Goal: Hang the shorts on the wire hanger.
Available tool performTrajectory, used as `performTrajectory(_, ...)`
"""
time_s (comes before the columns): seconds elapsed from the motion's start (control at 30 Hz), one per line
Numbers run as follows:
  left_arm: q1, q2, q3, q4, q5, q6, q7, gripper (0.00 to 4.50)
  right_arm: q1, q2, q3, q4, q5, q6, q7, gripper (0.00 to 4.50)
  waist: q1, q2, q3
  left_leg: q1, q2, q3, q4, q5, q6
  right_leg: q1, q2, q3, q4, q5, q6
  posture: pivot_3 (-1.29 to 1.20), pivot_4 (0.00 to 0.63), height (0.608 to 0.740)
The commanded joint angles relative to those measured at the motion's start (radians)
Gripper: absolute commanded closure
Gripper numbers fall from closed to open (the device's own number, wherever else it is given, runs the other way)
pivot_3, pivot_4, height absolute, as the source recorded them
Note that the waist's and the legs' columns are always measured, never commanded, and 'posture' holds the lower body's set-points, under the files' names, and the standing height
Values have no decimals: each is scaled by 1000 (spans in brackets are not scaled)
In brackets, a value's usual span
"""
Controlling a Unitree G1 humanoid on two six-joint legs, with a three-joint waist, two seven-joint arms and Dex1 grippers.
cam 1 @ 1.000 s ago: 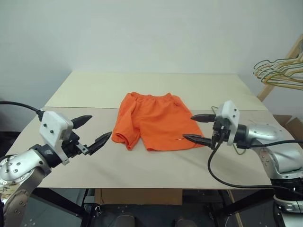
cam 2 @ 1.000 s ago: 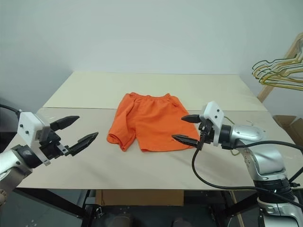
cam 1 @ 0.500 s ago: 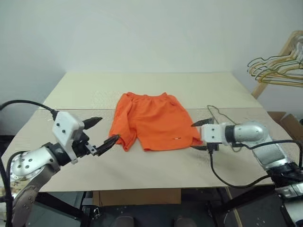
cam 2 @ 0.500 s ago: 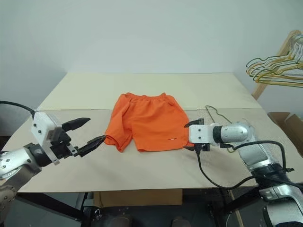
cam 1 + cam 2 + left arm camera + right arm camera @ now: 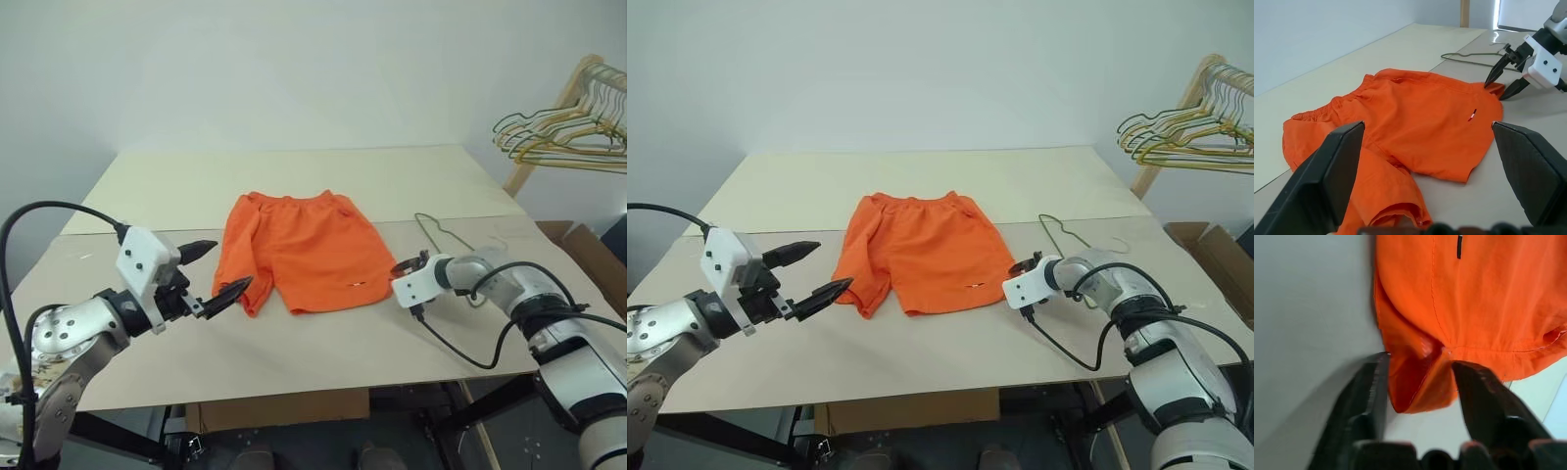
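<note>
The orange shorts [image 5: 294,245] lie flat in the middle of the table, waistband toward the far side. My right gripper [image 5: 400,274] is down at the outer corner of their right leg hem. In the right wrist view its two fingers [image 5: 1371,396] close on a bunched fold of that orange hem [image 5: 1418,377]. The grey wire hanger [image 5: 439,233] lies on the table just behind my right wrist. My left gripper [image 5: 232,262] hovers open beside the shorts' left leg, holding nothing, and the left wrist view looks across the shorts [image 5: 1400,117] to the right gripper [image 5: 1496,92].
A bunch of gold, yellow and green wire hangers [image 5: 558,137] hangs on a wooden rack [image 5: 544,127] at the far right. A cardboard box [image 5: 593,259] stands on the floor beyond the table's right edge. The beige table [image 5: 294,343] has bare room in front.
My right gripper dropped to the table, rolled over and narrowed its fingers onto the shorts' right hem corner. The left gripper stayed open and moved a little toward the shorts. The camera view shifted.
</note>
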Motion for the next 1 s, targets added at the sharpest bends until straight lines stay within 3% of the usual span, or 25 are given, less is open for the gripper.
performTrajectory(0.03,-20,4,9,-13,7,-21,-5,0,-31,11,-5,4,-13,-35,-42,3547,0,0,0,0,0,0,0,0,0,0,0,0,0,0,0,64,0,740)
performTrajectory(0.1,-31,0,-7,-9,12,-22,-7,0,-20,16,-14,-19,8,-44,-25,4311,1,0,0,0,0,0,0,0,0,0,0,0,0,0,0,60,0,740)
performTrajectory(0.13,-36,-1,-16,-8,15,-23,-7,0,-7,18,-27,-43,36,-40,-1,4467,1,0,0,0,0,0,0,0,0,0,0,0,0,0,0,60,0,740)
performTrajectory(0.27,-67,-7,-59,5,28,-28,-15,0,116,42,-103,-338,290,162,235,4467,2,0,0,0,0,0,0,0,0,0,0,0,0,0,0,37,0,740)
performTrajectory(0.4,-92,-10,-80,29,38,-36,-29,0,236,79,-107,-708,408,447,372,4467,2,1,0,0,1,0,0,0,0,0,0,0,1,0,0,10,0,740)
performTrajectory(0.53,-111,-7,-92,54,50,-44,-53,0,290,185,-76,-914,393,679,358,4467,0,1,0,1,2,0,0,0,0,-1,2,0,3,0,0,-4,0,740)
performTrajectory(0.67,-139,-3,-108,79,60,-49,-73,0,302,275,-16,-976,328,778,322,4467,0,1,0,0,2,0,0,-1,-3,-2,3,0,3,0,0,-13,0,740)
performTrajectory(0.77,-151,-2,-123,87,68,-47,-78,0,300,281,-37,-995,343,826,325,4467,5,1,1,-1,2,0,1,0,-8,-2,3,0,2,0,0,-17,0,740)
performTrajectory(0.8,-155,-3,-131,88,72,-44,-79,0,301,263,-47,-1006,360,830,348,3932,5,1,1,-1,2,0,1,-1,-8,-1,3,0,2,0,0,-21,0,740)
performTrajectory(1.0,-181,0,-266,70,126,-2,-79,0,346,66,-140,-1125,528,868,530,2040,1,1,1,-1,2,0,2,-1,-8,-1,3,0,1,0,0,-44,0,740)
